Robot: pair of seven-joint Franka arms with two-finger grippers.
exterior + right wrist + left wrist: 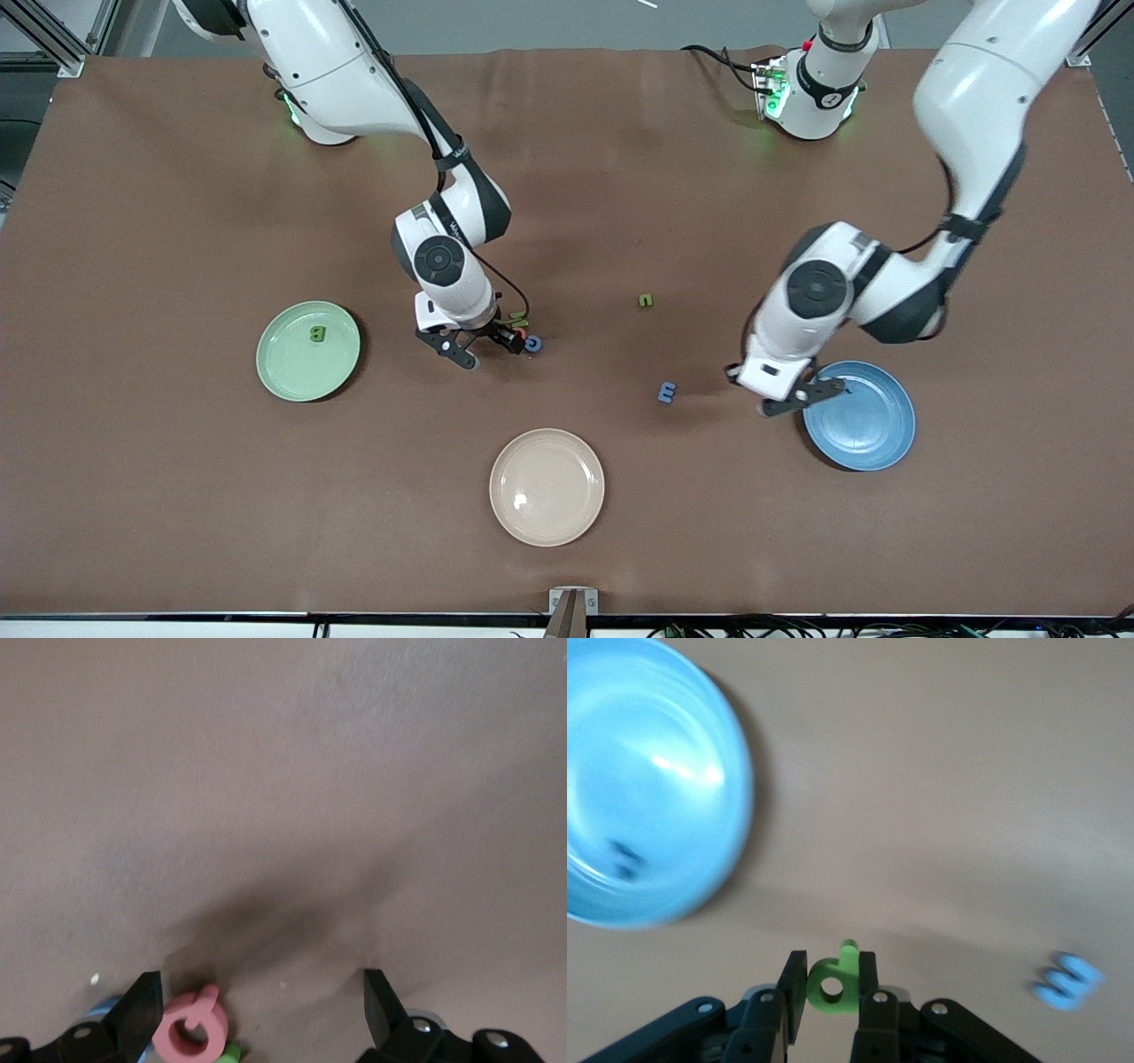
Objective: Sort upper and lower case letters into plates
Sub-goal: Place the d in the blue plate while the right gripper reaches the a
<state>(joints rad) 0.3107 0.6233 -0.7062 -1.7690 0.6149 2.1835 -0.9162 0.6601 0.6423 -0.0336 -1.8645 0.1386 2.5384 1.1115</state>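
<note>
My left gripper [804, 397] hangs over the table beside the blue plate [873, 434], shut on a green lower-case letter [833, 981]. The blue plate [673, 726] holds one small dark letter [625, 859]. My right gripper [485, 346] is open and low over a small cluster of letters. A red letter [190, 1032] lies between its open fingers [146, 1001], close to one of them, with green [230, 1052] and blue [533, 344] pieces beside it. The pale green plate [292, 372] holds a green B [317, 334].
A green letter [646, 300] lies mid-table. A blue m-shaped letter [666, 392] lies on the table between the beige plate and the blue plate, and also shows in the left wrist view [1067, 981]. A beige plate [547, 486] sits nearest the front camera.
</note>
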